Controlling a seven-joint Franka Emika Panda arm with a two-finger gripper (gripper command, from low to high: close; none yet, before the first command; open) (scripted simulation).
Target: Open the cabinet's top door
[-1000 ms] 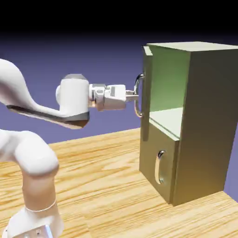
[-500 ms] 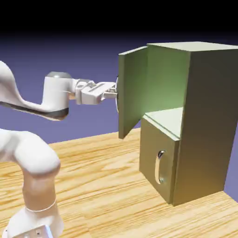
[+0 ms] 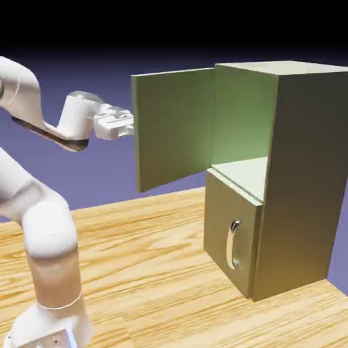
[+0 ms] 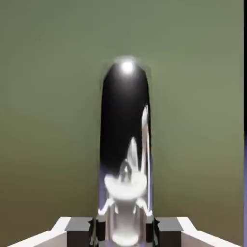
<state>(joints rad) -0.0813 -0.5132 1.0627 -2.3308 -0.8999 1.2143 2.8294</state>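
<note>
One wood-grained table (image 3: 149, 272) carries the olive-green cabinet (image 3: 302, 183), which I see at the exterior view's right. Its top door (image 3: 173, 129) stands wide open, swung out toward the exterior view's left; the lower door (image 3: 216, 207) is closed. My two-finger gripper (image 4: 125, 230) is clamped on the top door's curved silver handle (image 4: 125, 120)

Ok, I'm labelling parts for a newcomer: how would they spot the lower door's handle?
Find the tall olive-green cabinet on the wooden table. Below its open compartment is a shut door; the handle is its curved silver bar, unlike the upper handle, which the gripper grips.
</note>
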